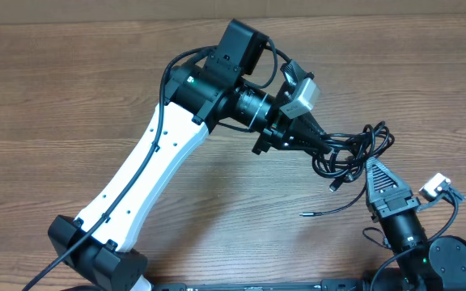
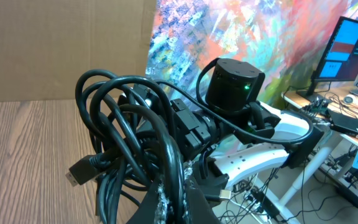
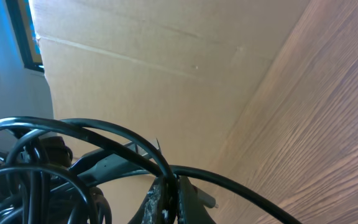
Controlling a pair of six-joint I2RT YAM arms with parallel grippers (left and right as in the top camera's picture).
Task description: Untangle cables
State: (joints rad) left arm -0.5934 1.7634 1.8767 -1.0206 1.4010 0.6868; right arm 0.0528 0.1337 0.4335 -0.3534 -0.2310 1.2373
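The cables are a tangle of thin black cords held above the table at the right, between my two grippers. One plug end hangs down and a loose cord tip hangs above the wood. My left gripper is shut on the left side of the tangle; its view shows the cords clamped between its fingers. My right gripper is shut on a cord at the tangle's lower right; its view shows that cord pinched in the jaws.
The wooden table spans the view, with a cardboard wall behind it. The left arm's white link crosses the middle. The right arm's base sits at the front right corner.
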